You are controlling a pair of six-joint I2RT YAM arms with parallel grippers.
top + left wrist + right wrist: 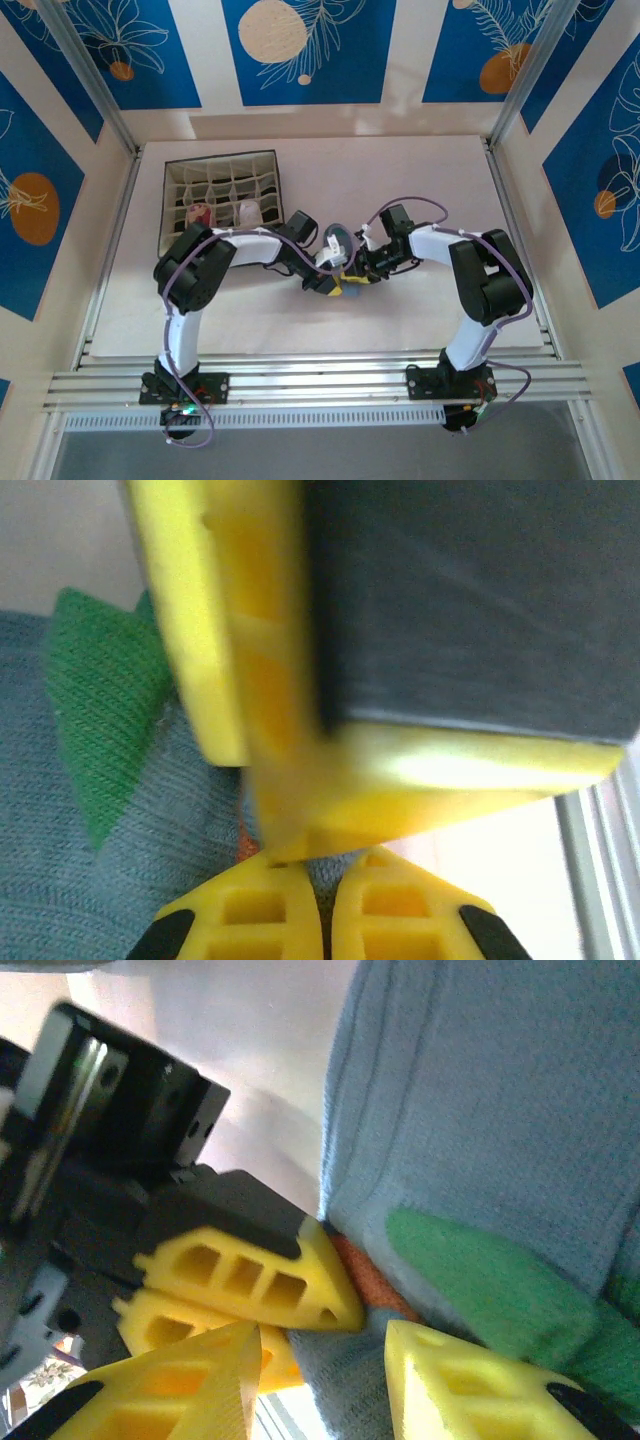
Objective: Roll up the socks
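The grey-blue sock with a green patch lies mid-table, bunched between both grippers. In the left wrist view its knit and green patch run down the left side. My left gripper is shut on a fold of it, next to the orange cuff. My right gripper meets it from the right. Its jaws stand apart around another fold of the sock, with a gap on the left finger's side. Rolled in the organizer's cells are a peach and maroon sock and a white sock.
A fabric organizer box with many small cells stands at the back left of the table. Metal rails run along the near edge by the arm bases. Patterned walls close in the sides and back.
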